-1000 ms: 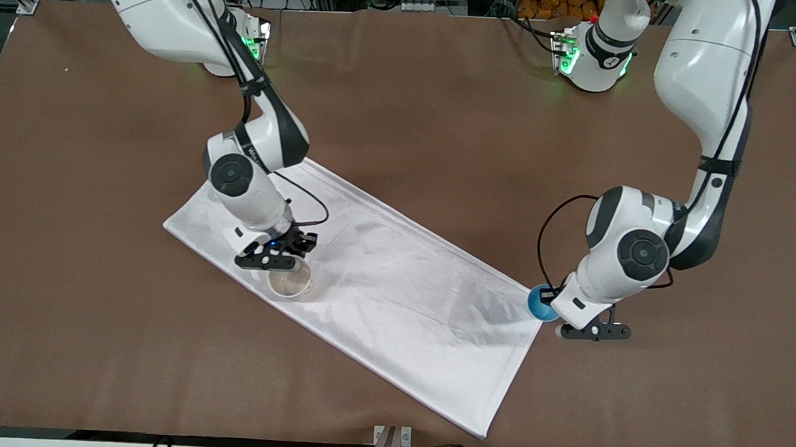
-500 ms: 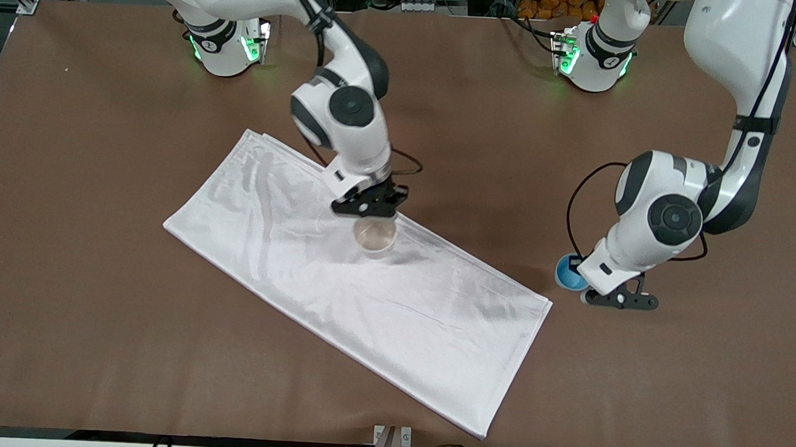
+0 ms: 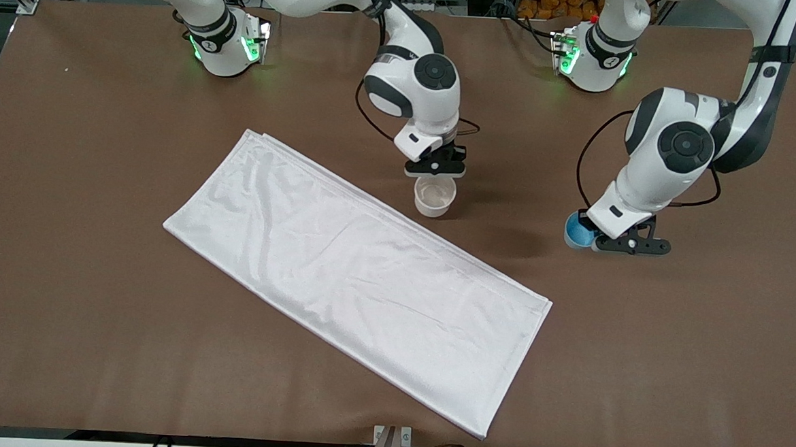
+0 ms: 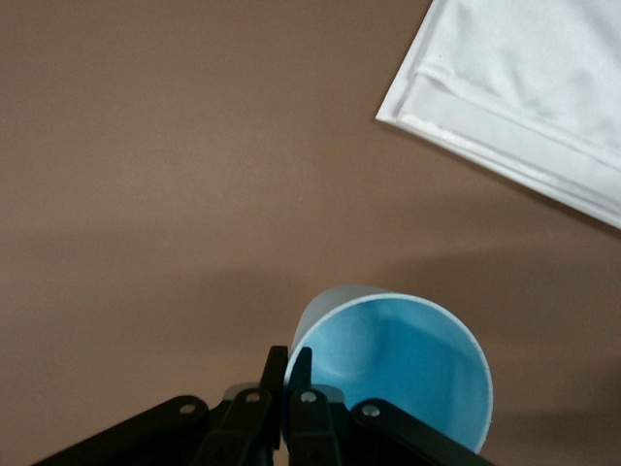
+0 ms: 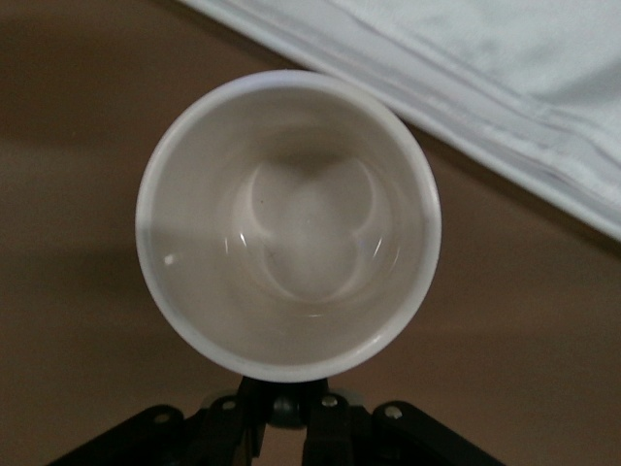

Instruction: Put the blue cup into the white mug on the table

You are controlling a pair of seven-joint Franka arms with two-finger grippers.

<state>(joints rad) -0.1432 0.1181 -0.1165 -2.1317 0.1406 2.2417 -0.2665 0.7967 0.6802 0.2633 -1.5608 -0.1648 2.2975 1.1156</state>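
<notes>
My left gripper (image 3: 609, 243) is shut on the rim of the blue cup (image 3: 578, 231) and holds it tilted over the bare brown table (image 3: 705, 348), off the white cloth's corner toward the left arm's end. In the left wrist view its fingers (image 4: 289, 374) pinch the rim of the blue cup (image 4: 403, 364). My right gripper (image 3: 435, 169) is shut on the white mug (image 3: 435, 197) by its black handle, over bare table beside the cloth's long edge. In the right wrist view the mug (image 5: 289, 223) shows its empty beige inside, with the gripper (image 5: 286, 408) on the handle.
A white rectangular cloth (image 3: 354, 276) lies slantwise across the table's middle; it also shows in the left wrist view (image 4: 524, 87) and the right wrist view (image 5: 485, 68). The two arm bases (image 3: 223, 44) (image 3: 594, 56) stand at the table's edge farthest from the front camera.
My right gripper has carried the mug off the cloth to over bare table, toward the left arm's end. My left gripper has moved the blue cup away from the cloth's corner, toward the arm bases.
</notes>
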